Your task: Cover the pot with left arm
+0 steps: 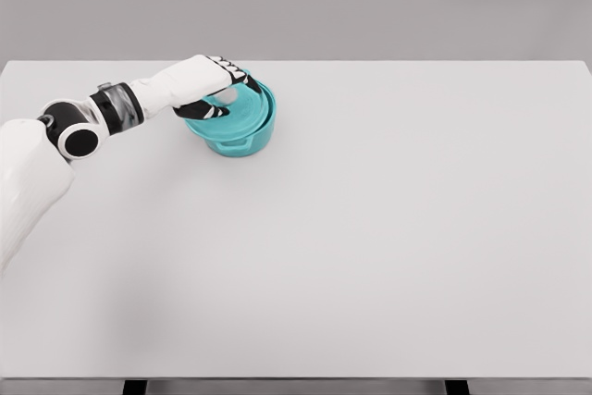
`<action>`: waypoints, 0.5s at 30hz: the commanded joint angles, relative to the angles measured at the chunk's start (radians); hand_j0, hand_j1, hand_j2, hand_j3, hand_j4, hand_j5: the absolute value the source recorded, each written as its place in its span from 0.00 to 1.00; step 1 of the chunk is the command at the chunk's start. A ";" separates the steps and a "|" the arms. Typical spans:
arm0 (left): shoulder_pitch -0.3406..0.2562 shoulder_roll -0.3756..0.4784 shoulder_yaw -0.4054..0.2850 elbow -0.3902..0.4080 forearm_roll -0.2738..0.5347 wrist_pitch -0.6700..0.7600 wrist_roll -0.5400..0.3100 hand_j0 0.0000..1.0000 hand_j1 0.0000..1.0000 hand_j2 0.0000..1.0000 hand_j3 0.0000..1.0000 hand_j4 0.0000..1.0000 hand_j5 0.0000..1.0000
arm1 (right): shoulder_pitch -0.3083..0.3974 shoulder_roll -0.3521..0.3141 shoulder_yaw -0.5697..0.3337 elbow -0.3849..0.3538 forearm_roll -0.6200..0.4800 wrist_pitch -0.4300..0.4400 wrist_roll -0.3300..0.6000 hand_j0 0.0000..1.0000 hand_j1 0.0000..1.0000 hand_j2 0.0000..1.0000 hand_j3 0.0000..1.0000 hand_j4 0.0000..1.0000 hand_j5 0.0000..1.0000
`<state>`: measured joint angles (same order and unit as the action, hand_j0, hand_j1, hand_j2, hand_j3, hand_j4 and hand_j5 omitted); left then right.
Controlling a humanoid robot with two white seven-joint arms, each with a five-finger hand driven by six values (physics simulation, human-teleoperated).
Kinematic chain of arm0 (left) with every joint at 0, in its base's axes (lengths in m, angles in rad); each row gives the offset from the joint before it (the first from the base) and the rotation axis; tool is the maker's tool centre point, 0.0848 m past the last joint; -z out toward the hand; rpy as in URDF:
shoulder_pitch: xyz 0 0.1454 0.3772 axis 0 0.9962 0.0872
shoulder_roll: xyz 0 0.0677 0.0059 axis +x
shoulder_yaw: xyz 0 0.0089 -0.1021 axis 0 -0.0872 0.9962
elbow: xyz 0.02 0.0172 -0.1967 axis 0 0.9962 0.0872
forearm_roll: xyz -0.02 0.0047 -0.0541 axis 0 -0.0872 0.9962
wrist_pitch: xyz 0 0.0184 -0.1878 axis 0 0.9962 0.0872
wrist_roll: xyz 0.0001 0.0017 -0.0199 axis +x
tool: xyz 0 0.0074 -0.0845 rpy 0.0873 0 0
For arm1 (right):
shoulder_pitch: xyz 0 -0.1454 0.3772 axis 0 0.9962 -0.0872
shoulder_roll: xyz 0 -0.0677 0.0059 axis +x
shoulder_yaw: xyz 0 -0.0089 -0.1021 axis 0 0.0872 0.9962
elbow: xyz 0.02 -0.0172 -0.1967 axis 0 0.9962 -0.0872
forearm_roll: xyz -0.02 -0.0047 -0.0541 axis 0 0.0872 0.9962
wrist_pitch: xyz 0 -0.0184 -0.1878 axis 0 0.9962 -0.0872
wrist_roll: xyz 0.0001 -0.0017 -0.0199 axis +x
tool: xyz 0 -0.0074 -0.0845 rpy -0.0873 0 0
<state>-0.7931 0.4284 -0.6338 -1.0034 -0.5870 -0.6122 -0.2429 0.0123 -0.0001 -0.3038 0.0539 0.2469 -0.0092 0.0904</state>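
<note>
A teal pot (242, 139) stands on the white table (370, 228) at the back left. A teal lid (242, 110) lies on top of it, tilted, with its left edge sticking out over the pot's rim. My left hand (222, 90) reaches in from the left and its fingers curl over the lid's back, around the knob. The thumb (205, 112) shows over the lid's left part. The lid's knob shows between the thumb and fingers, and the hand hides the pot's back-left rim. The right arm does not show.
The table's far edge (296, 62) runs just behind the pot. The left forearm (111, 110) stretches low over the table's left part.
</note>
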 commanded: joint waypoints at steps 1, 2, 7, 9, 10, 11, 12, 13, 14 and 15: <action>0.000 0.003 0.002 -0.004 0.009 0.001 0.001 0.74 0.74 0.74 0.74 0.74 0.74 | 0.000 0.000 0.000 0.000 0.000 0.000 0.000 1.00 1.00 1.00 1.00 1.00 1.00; 0.000 0.004 0.003 -0.004 0.009 0.001 0.001 0.74 0.74 0.74 0.74 0.74 0.74 | 0.000 0.000 0.000 0.000 0.000 0.000 0.000 1.00 1.00 1.00 1.00 1.00 1.00; -0.005 0.007 0.005 -0.008 0.013 0.001 0.001 0.74 0.74 0.74 0.74 0.74 0.74 | 0.000 0.000 0.000 0.000 0.000 0.000 0.000 1.00 1.00 1.00 1.00 1.00 1.00; -0.005 0.009 0.006 -0.008 0.013 0.001 0.001 0.74 0.74 0.74 0.74 0.74 0.74 | 0.000 0.000 0.000 0.000 0.000 0.000 0.000 1.00 1.00 1.00 1.00 1.00 1.00; -0.005 0.009 0.006 -0.008 0.013 0.001 0.001 0.74 0.74 0.74 0.74 0.74 0.74 | 0.000 0.000 0.000 0.000 0.000 0.000 0.000 1.00 1.00 1.00 1.00 1.00 1.00; -0.003 0.009 0.008 -0.009 0.013 0.001 0.001 0.74 0.74 0.74 0.74 0.74 0.74 | 0.000 0.000 0.000 0.001 0.000 0.000 0.000 1.00 1.00 1.00 1.00 1.00 1.00; -0.003 0.009 0.008 -0.009 0.013 0.001 0.001 0.74 0.74 0.74 0.74 0.74 0.74 | 0.000 0.000 0.000 0.000 0.000 0.000 0.000 1.00 1.00 1.00 1.00 1.00 1.00; -0.003 0.009 0.008 -0.009 0.015 0.001 0.001 0.74 0.74 0.74 0.74 0.74 0.74 | 0.000 0.000 0.000 0.000 0.000 0.000 0.000 1.00 1.00 1.00 1.00 1.00 1.00; -0.003 0.010 0.008 -0.009 0.015 0.001 0.001 0.74 0.74 0.74 0.74 0.74 0.74 | 0.000 0.000 0.000 0.001 0.000 0.000 0.000 1.00 1.00 1.00 1.00 1.00 1.00; -0.003 0.010 0.008 -0.009 0.015 0.001 0.001 0.74 0.74 0.74 0.74 0.74 0.74 | 0.000 0.000 0.000 0.000 0.000 0.000 0.000 1.00 1.00 1.00 1.00 1.00 1.00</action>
<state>-0.7961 0.4374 -0.6279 -1.0117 -0.5794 -0.6122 -0.2429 0.0123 -0.0001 -0.3038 0.0538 0.2469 -0.0092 0.0904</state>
